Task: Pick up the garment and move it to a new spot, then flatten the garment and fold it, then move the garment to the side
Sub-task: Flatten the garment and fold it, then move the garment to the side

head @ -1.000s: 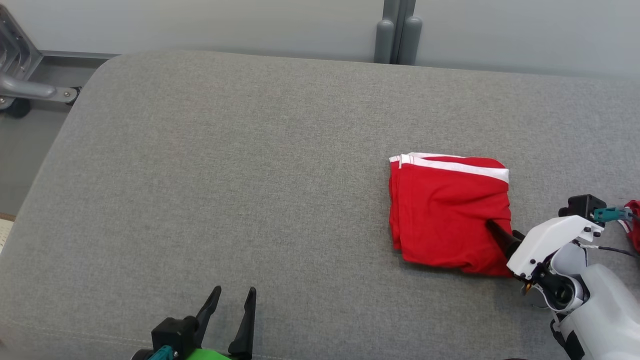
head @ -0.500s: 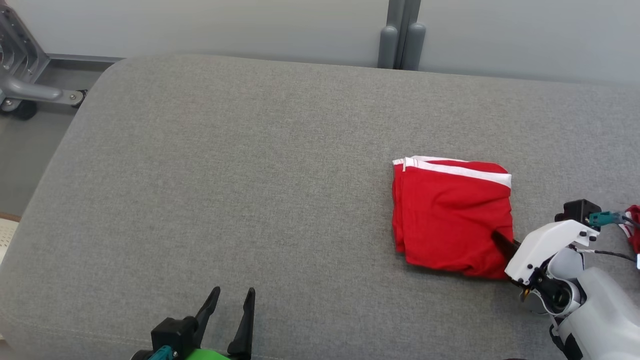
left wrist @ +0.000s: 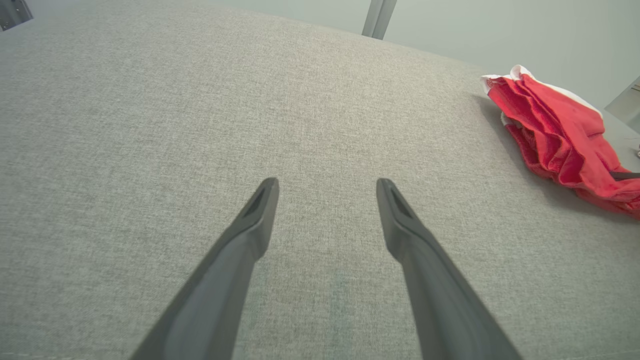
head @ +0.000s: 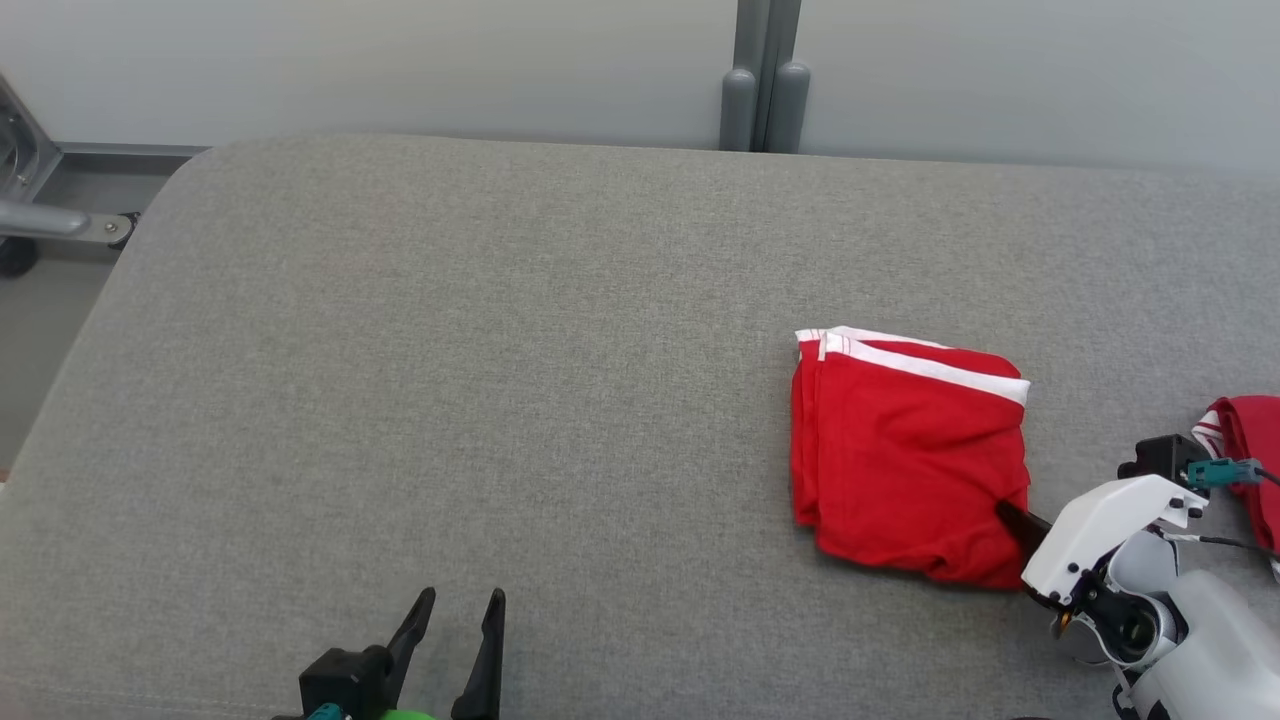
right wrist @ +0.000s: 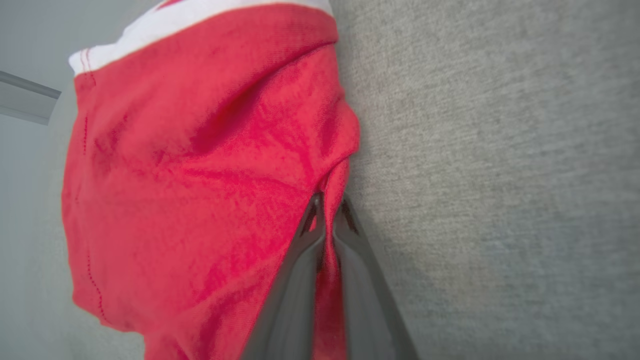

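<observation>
right gripper (right wrist: 327,205) jaws clenched on near-right corner of folded red garment (head: 905,450) lying on grey cushion (head: 500,350); left gripper (left wrist: 327,187) jaws released, empty, well left of garment

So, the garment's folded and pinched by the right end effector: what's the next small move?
Probably drag the folded red garment sideways, toward the robot's right. It lies flat on the grey cushion, and the right end effector is shut on its near right corner, so only the move aside looks left. The left end effector sits open, apart from it.
</observation>
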Controlling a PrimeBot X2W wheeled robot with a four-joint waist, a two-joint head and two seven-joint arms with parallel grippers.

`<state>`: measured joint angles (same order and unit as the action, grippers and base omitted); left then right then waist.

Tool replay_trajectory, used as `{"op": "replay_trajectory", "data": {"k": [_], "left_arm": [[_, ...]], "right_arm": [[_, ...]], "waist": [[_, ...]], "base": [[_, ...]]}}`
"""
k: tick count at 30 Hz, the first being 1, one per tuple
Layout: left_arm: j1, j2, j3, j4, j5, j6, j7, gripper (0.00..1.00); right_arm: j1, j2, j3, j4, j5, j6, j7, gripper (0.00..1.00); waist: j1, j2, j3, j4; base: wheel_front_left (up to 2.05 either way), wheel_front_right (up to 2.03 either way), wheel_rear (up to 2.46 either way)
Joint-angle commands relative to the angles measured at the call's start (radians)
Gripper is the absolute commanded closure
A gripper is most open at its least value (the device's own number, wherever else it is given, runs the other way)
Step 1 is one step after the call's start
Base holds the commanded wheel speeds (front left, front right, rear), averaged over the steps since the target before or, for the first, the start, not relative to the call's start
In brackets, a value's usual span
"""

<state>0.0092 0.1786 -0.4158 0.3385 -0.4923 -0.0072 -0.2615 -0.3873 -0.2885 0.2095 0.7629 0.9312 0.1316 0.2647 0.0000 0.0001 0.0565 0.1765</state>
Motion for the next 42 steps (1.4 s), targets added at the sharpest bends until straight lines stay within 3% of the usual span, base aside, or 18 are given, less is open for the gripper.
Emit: {"op": "replay_trajectory", "data": {"k": [1, 2, 3, 4, 13, 18, 20, 24, 30, 37, 42], "left_arm": [[0.007, 0.004, 0.003, 0.0, -0.001, 0.005, -0.005, 0.0], [0.007, 0.003, 0.002, 0.0, -0.002, 0.005, -0.005, 0.0], [0.008, 0.003, 0.001, 0.0, -0.002, 0.005, -0.005, 0.0], [0.009, 0.004, 0.0, -0.001, -0.003, 0.006, -0.004, 0.0], [0.02, 0.014, 0.005, -0.019, -0.007, 0.019, -0.002, 0.0], [0.069, 0.019, 0.02, -0.038, -0.012, 0.031, -0.003, 0.0], [0.088, 0.021, 0.029, -0.052, -0.003, 0.034, -0.004, 0.0], [0.116, 0.024, 0.064, -0.083, 0.019, 0.031, -0.004, 0.0], [0.155, 0.006, 0.137, -0.096, 0.056, 0.01, -0.004, 0.0], [0.188, -0.032, 0.22, -0.088, 0.11, -0.022, -0.004, 0.0], [0.204, -0.06, 0.278, -0.064, 0.157, -0.06, -0.004, 0.0]], "right_arm": [[0.023, -0.007, 0.005, 0.001, 0.004, -0.002, -0.007, 1.0], [0.027, -0.009, 0.008, 0.001, 0.002, -0.002, -0.017, 1.0], [0.028, -0.013, 0.013, -0.001, -0.007, -0.002, -0.032, 0.43], [0.029, -0.016, 0.017, -0.002, -0.015, -0.002, -0.048, 0.0], [-0.011, -0.075, 0.06, -0.078, -0.151, -0.001, -0.259, 0.0], [0.061, -0.092, 0.045, -0.157, -0.309, -0.001, -0.478, 0.0], [0.102, -0.088, 0.015, -0.205, -0.389, -0.001, -0.518, 0.0], [0.229, -0.04, -0.091, -0.357, -0.537, -0.001, -0.531, 0.0], [0.439, 0.088, -0.212, -0.593, -0.708, -0.001, -0.53, 0.0], [0.586, 0.16, -0.214, -0.667, -0.802, -0.002, -0.53, 0.0], [0.645, 0.178, -0.215, -0.694, -0.834, -0.002, -0.53, 0.0]], "waist": [[0.0, -0.0001, -0.002, -0.009], [0.0, -0.0001, -0.003, -0.012], [0.0, -0.0001, -0.004, -0.015], [0.0, -0.0001, -0.003, -0.018], [0.0, -0.0001, -0.009, -0.04], [0.0, -0.0001, -0.061, -0.069], [0.0, -0.0001, -0.078, -0.082], [0.0, -0.0001, -0.1, -0.099], [0.0, -0.0001, -0.124, -0.127], [0.0, -0.0001, -0.142, -0.135], [0.0, -0.0001, -0.155, -0.129]], "base": [[0.0, 0.0, 0.0], [0.0, 0.0, 0.0], [0.0, 0.0, 0.0], [0.0, 0.0, 0.0], [0.0, 0.0, 0.0], [0.0, 0.0, 0.0], [0.0, 0.0, 0.0], [0.0, 0.0, 0.0], [0.0, 0.0, 0.0], [0.0, 0.0, 0.0], [0.0, 0.0, 0.0]]}}
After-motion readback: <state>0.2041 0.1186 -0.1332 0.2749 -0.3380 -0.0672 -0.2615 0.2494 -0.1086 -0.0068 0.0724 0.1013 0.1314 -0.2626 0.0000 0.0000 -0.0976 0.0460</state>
